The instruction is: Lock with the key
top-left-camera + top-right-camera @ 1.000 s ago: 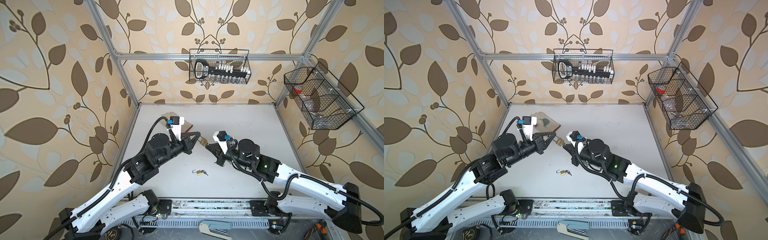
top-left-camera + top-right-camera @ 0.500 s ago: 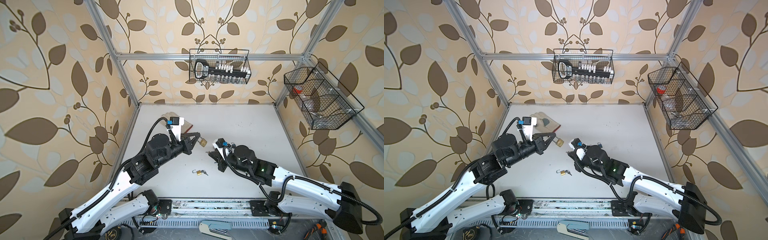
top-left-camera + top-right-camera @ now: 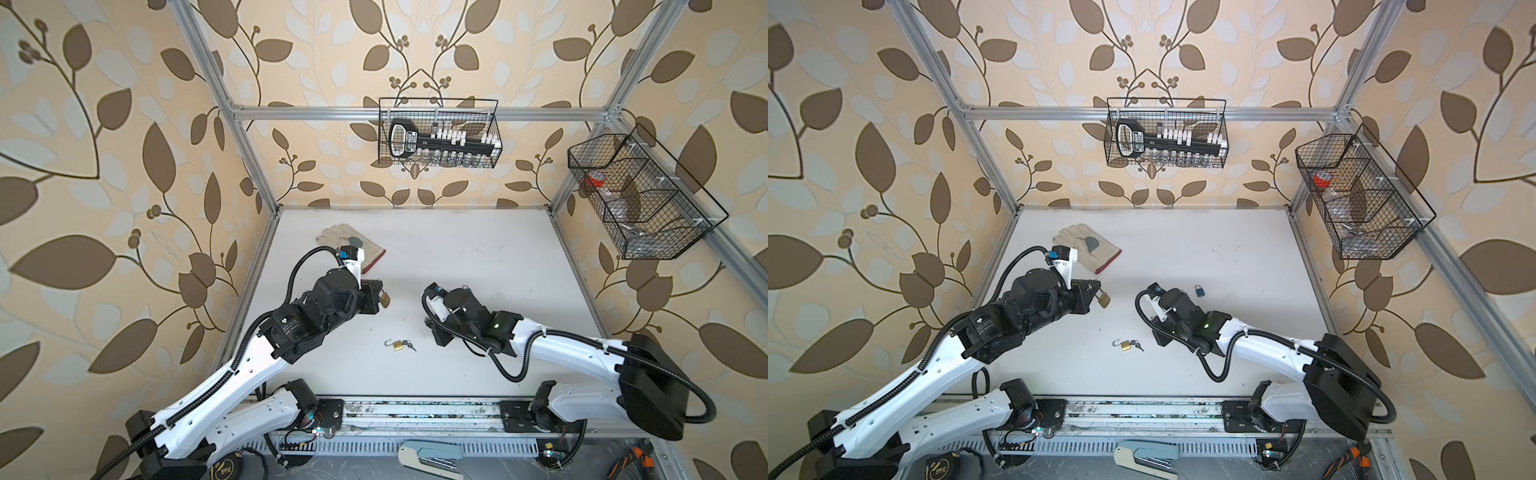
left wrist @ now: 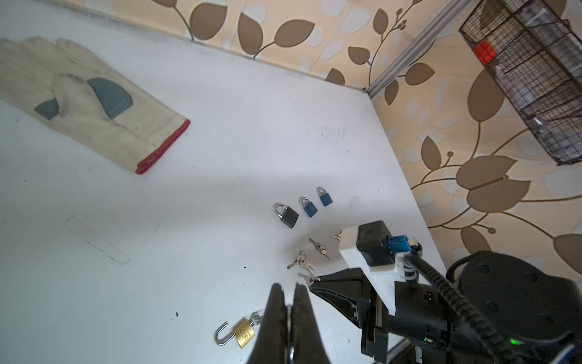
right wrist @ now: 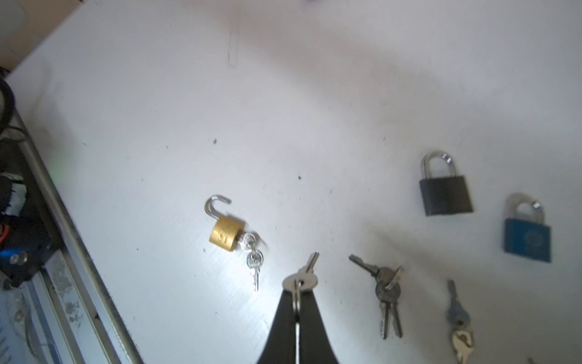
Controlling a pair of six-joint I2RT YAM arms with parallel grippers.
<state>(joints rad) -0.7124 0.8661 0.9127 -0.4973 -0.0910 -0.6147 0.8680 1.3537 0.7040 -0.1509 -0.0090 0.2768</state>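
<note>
both top views hang high over the front edge of the worktop (image 3: 457, 257), side by side, tilted down toward its back edge; they share almost the whole scene. the left wrist camera sits raised behind the left gripper (image 4: 288, 287), pinched on the held padlock (image 3: 385, 299), facing the back right corner. the right wrist camera rides close over the worktop behind the right gripper (image 5: 297, 293), clamped on a key (image 5: 307, 268), with the front edge in frame. both wrist views share the open brass padlock (image 4: 244, 331) and the black padlock (image 4: 288, 216).
</note>
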